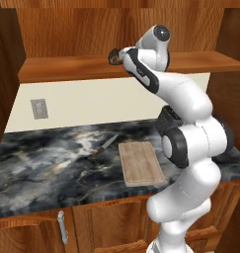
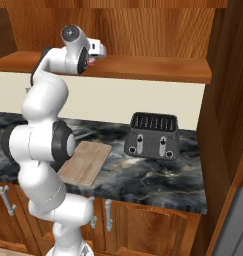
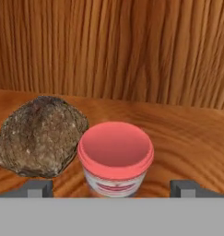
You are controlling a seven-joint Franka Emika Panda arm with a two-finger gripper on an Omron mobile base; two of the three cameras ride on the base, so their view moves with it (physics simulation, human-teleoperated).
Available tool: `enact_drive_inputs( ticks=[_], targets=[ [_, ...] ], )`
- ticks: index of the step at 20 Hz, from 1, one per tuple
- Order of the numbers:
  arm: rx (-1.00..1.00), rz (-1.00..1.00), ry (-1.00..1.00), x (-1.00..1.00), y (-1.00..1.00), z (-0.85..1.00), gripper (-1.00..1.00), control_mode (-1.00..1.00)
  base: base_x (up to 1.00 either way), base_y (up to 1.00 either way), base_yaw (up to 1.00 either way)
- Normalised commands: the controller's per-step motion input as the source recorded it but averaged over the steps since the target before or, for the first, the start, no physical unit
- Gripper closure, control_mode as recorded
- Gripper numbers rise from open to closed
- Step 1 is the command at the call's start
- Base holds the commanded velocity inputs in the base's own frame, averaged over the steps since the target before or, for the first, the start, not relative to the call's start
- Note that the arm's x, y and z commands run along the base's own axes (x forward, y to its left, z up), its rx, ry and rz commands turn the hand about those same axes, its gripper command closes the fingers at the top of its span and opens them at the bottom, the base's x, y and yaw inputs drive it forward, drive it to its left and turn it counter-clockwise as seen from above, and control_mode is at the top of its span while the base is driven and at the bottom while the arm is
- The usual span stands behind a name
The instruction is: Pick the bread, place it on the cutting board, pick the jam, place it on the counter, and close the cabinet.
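Inside the cabinet (image 3: 132,55), bread (image 3: 39,136) touches the jam (image 3: 115,159).

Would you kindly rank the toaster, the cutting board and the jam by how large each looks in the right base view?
1. Toaster and cutting board: alike, so unranked; the arm hides part of the board.
2. Jam: a pink sliver beside the gripper, also farther away.

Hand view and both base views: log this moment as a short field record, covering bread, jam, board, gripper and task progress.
bread: on the cabinet shelf, beside the jam, not yet moved
jam: upright on the same shelf, between the fingertips
cutting board: bare, flat on the counter
gripper: open, reaching into the shelf, holding nothing
other items: toaster and knife on the counter
progress: no step finished yet
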Motion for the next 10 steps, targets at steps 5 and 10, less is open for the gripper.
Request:
enact_drive_inputs(
  ticks=[5, 10],
  targets=[
    [0.00, 0.00, 0.00, 0.33, 0.00, -0.06, -1.00, -1.00, 0.00, 0.00, 0.00],
    [0.00, 0.00, 0.00, 0.26, 0.00, -0.13, -1.00, -1.00, 0.00, 0.00, 0.00]
  ],
)
